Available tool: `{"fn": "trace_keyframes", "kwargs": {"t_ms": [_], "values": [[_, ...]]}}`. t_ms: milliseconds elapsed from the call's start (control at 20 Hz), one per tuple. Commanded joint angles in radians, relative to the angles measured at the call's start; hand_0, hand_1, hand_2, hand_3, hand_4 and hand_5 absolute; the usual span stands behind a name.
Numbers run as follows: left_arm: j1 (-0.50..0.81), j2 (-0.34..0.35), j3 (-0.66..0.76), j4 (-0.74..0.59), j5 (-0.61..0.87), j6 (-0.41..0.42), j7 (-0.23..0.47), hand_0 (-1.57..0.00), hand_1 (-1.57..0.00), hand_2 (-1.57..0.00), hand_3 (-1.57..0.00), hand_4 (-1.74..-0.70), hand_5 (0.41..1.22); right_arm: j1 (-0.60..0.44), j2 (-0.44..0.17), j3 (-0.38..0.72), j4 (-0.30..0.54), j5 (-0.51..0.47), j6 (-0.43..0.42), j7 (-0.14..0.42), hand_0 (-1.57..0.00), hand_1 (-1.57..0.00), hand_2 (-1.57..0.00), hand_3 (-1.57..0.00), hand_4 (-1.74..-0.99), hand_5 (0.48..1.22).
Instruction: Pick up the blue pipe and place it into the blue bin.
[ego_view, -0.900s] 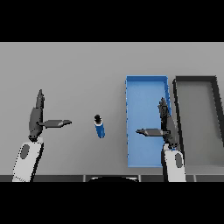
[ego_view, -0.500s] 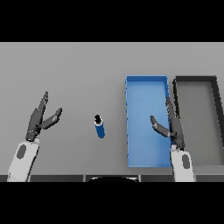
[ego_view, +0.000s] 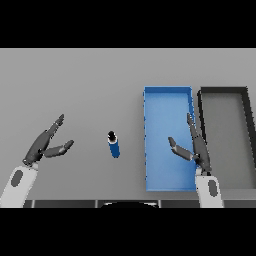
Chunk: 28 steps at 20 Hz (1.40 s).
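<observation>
As seen from the head view, the grey table carries 3 items: the blue pipe, the blue bin and a dark grey bin.

The blue pipe lies on the bare table surface near the middle of the view, to the left of the blue bin and apart from it. Its long axis runs roughly toward and away from the robot, with a black cap at the far end and the blue body at the near end. Nothing touches it.

The blue bin stands right of centre as a long rectangular tray with raised walls and a flat blue floor. The dark grey bin stands just beside it on the right, with their long sides parallel.

The left hand shows at the lower left, well apart from the pipe. Its fingers are extended and point up and to the right, the thumb is spread out toward the pipe, and it is released, grasping nothing.

The right hand shows above the right part of the blue bin, near the wall shared with the dark grey bin. Its fingers are straight and point away from the robot, the thumb juts to the left over the bin floor, and it is released, grasping nothing.
</observation>
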Motion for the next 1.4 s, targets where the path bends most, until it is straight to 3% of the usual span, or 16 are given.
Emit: {"fn": "trace_keyframes", "kwargs": {"t_ms": [0, 250, 500, 850, 950, 1200, 1350], "values": [[0.014, 0.006, -0.022, -0.024, -0.003, -0.023, 0.008, 0.0, 0.0, 0.0, 0.0, -1.03, 0.549, -0.004, -0.003, 0.0, 0.004, 0.0, 0.003, 0.002, 0.0, 0.0, 0.0, 0.0, -1.179, 0.616], [0.01, -0.042, -0.14, -0.09, -0.052, -0.069, 0.081, 0.0, 0.0, 0.0, 0.0, -1.13, 0.485, 0.0, -0.007, -0.001, -0.006, -0.005, 0.01, 0.007, 0.0, 0.0, 0.0, 0.0, -1.174, 0.618], [-0.019, -0.121, -0.214, -0.066, -0.103, -0.071, 0.126, 0.0, 0.0, 0.0, 0.0, -1.14, 0.452, 0.006, 0.004, -0.004, 0.005, -0.002, -0.001, 0.009, 0.0, 0.0, 0.0, 0.0, -1.205, 0.618], [-0.101, -0.281, -0.259, 0.05, -0.159, -0.028, 0.098, 0.0, 0.0, 0.0, 0.0, -1.15, 0.46, 0.01, 0.007, 0.0, -0.002, 0.0, 0.001, 0.032, 0.0, 0.0, 0.0, 0.0, -1.202, 0.621], [-0.133, -0.321, -0.266, 0.099, -0.169, -0.024, 0.096, 0.0, 0.0, 0.0, 0.0, -1.13, 0.459, 0.016, 0.011, 0.003, -0.002, -0.001, 0.003, 0.015, 0.0, 0.0, 0.0, 0.0, -1.21, 0.631], [-0.167, -0.368, -0.295, 0.161, -0.244, 0.019, 0.089, 0.0, 0.0, 0.0, 0.0, -1.05, 0.418, 0.029, -0.006, -0.011, -0.021, -0.013, 0.009, 0.004, 0.0, 0.0, 0.0, 0.0, -1.221, 0.645], [-0.187, -0.411, -0.293, 0.211, -0.225, 0.004, 0.07, 0.0, 0.0, 0.0, 0.0, -1.09, 0.441, 0.033, -0.008, -0.01, -0.01, 0.002, 0.002, -0.008, 0.0, 0.0, 0.0, 0.0, -1.205, 0.649]]}}
